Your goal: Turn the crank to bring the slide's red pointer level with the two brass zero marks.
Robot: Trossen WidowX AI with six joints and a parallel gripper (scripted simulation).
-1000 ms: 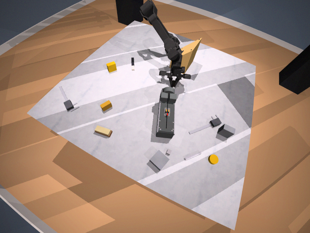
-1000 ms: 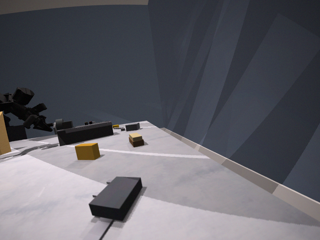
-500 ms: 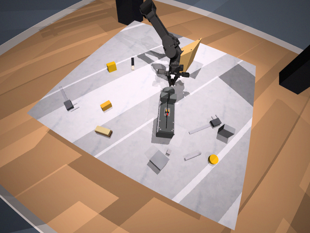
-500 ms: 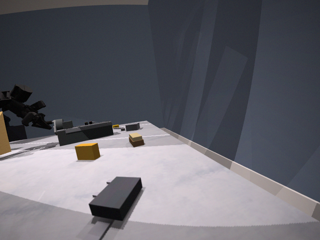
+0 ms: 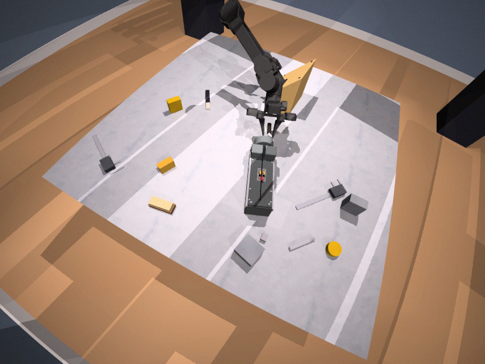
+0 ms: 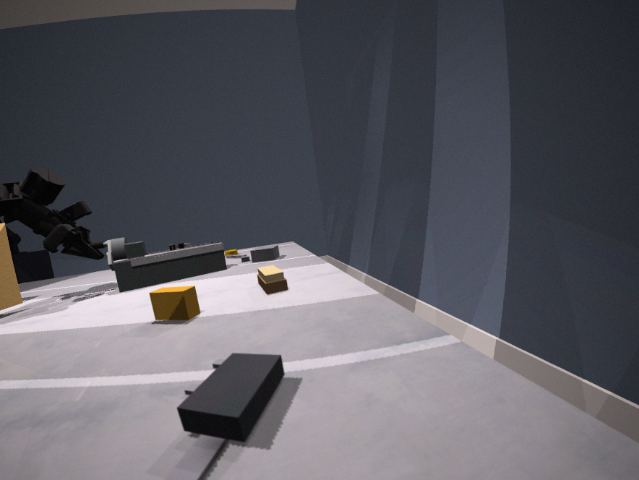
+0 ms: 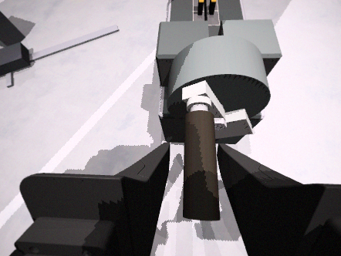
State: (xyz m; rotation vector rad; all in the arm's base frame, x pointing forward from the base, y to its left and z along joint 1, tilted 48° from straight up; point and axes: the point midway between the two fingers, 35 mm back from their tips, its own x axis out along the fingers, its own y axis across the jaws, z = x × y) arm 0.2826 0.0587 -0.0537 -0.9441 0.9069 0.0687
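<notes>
The machine point(image 5: 257, 209) point(image 6: 175, 270) point(image 7: 220, 55) is a long dark box with a grey-green drum point(image 5: 263, 140) at the arm's end. The brown crank handle point(image 5: 269, 128) point(image 7: 200, 173) sticks out from the white crank arm point(image 7: 194, 91), at the drum's left in the wrist view. My gripper point(image 5: 269, 134) point(image 7: 193, 149) is open around the handle, with a gap on both sides. The red pointer point(image 5: 261, 178) shows just below the brass marks point(image 7: 200, 1) in the top view; that view is too small to judge whether they are exactly level. The pointer is out of the wrist view.
A tan wedge-shaped block point(image 5: 299, 84) stands beside the arm. Yellow blocks point(image 5: 174, 104) point(image 6: 174, 303) and a cream-and-brown block point(image 5: 161, 204) point(image 6: 272, 279) lie to the left. A dark pronged piece point(image 5: 337, 191), a grey block point(image 5: 354, 204) and a yellow disc point(image 5: 333, 249) lie to the right.
</notes>
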